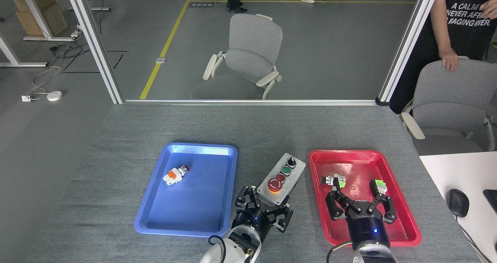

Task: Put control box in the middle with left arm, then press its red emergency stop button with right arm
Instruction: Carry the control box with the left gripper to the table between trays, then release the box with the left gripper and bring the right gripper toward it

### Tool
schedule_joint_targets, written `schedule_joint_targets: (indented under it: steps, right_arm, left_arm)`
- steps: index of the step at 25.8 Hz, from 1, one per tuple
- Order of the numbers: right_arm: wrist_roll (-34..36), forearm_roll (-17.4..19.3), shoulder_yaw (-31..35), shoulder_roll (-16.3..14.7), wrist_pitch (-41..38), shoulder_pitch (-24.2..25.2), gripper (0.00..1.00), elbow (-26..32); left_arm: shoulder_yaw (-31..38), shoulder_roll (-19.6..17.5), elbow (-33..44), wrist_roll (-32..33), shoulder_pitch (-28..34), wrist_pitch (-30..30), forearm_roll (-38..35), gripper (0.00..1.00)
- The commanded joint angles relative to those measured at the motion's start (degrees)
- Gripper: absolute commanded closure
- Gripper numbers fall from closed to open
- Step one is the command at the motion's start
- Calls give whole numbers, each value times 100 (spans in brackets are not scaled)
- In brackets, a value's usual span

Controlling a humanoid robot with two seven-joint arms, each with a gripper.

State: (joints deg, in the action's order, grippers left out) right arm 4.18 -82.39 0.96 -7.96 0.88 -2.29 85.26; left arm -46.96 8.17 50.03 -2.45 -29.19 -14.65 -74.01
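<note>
The grey control box (281, 178) lies tilted between the blue tray (155, 216) and the red tray (392, 160), its black switch end pointing up and right. Its red emergency stop button (276, 184) sits at the near end, with a smaller red, a green and a black control behind it. My left gripper (268, 205) is shut on the box's near end. My right gripper (357, 195) hangs open over the red tray, nothing between its fingers.
A small white and orange switch part (175, 174) lies in the blue tray. Two small parts (334, 180) (379, 185) lie in the red tray. A white desk with a mouse (458, 203) stands at the right. Chairs and a person stand beyond the table.
</note>
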Motion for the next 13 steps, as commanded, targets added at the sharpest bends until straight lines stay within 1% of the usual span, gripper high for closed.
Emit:
schedule_joint_targets:
  steps: [1, 7, 9, 10, 11, 12, 13]
  right_arm:
    - [-13, 3, 0, 41, -18, 45, 2, 0]
    - [-5, -5, 0, 76, -18, 45, 2, 0]
    - [-5, -5, 0, 137, 0, 36, 2, -9]
    - [-5, -5, 0, 155, 17, 36, 2, -9]
    - [-13, -5, 0, 155, 8, 27, 2, -9]
    - [-13, -5, 0, 155, 8, 36, 2, -9]
    - [-5, -5, 0, 146, 8, 36, 2, -18]
  left_arm:
    - [-138, 1, -248, 26, -70, 94, 9, 100]
    - [-191, 1, -529, 52, -184, 305, 18, 100]
    - [-191, 1, -556, 158, -228, 331, 18, 100]
    - [-191, 1, -556, 237, -237, 331, 18, 98]
    - [-191, 1, -565, 351, -237, 331, 18, 81]
    - [-191, -8, -565, 509, -228, 331, 18, 67]
    - [-191, 1, -573, 641, -237, 331, 18, 58]
